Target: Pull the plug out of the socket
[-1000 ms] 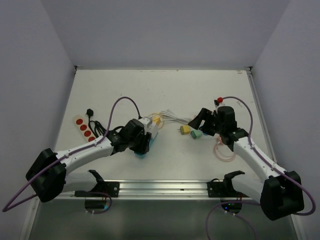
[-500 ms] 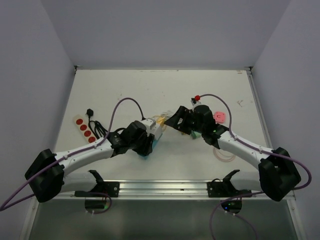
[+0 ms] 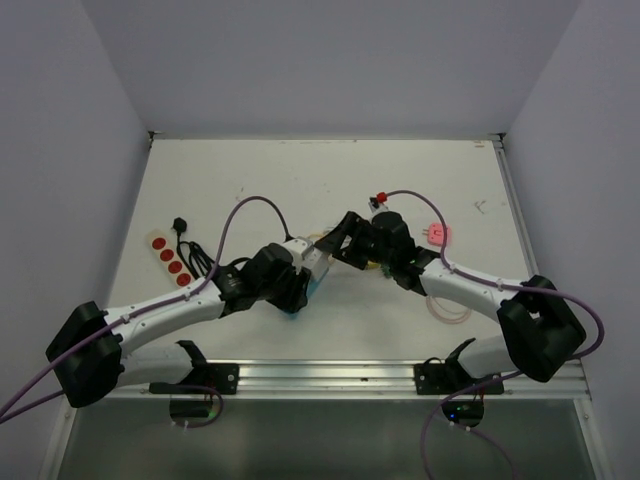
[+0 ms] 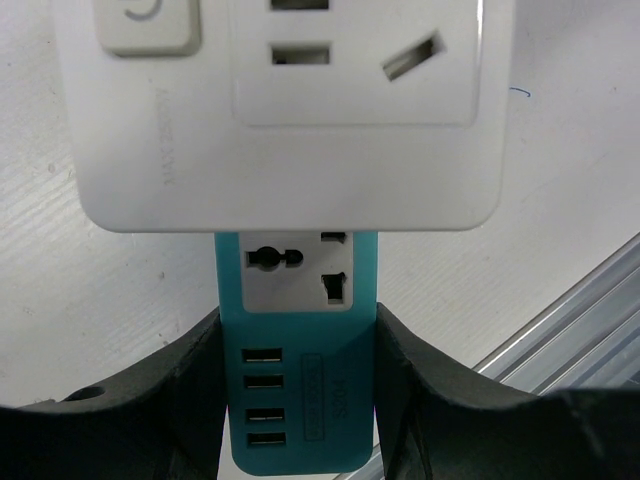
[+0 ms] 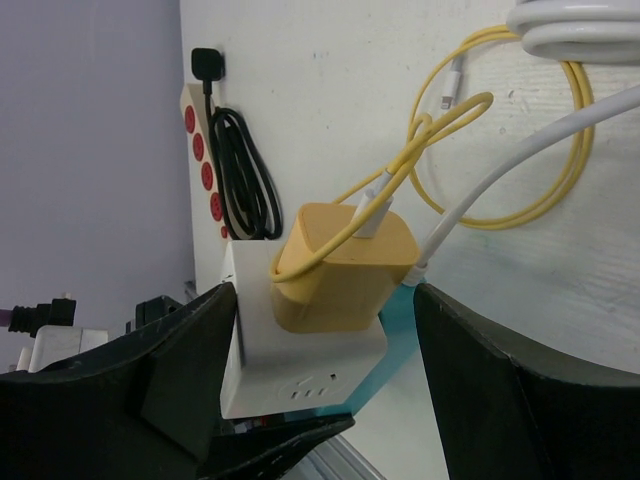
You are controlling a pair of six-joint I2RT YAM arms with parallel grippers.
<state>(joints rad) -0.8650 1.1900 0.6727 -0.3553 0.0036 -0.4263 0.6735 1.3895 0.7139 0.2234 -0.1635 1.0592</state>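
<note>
My left gripper (image 4: 297, 365) is shut on a teal power strip (image 4: 297, 405), which it holds up off the table. A white cube socket (image 4: 280, 110) sits on the strip's far end. A yellow plug (image 5: 345, 265) with a yellow cable (image 5: 440, 130) is plugged into the white cube socket (image 5: 300, 365). My right gripper (image 5: 325, 340) is open, its fingers (image 5: 190, 350) standing either side of the yellow plug and the cube, with gaps showing. In the top view the left gripper (image 3: 290, 288) and the right gripper (image 3: 338, 248) meet at the white cube (image 3: 318, 263).
A white power strip with red dots (image 3: 168, 258) and a coiled black cable (image 3: 197, 257) lie at the left. A white cable (image 5: 520, 160) runs from the teal strip. A pink object (image 3: 437, 233) and a pink cable coil (image 3: 447, 305) lie at the right.
My right arm has swung left from the right side of the table to the white cube socket, now straddling the yellow plug. The left gripper has stayed on the teal strip.
</note>
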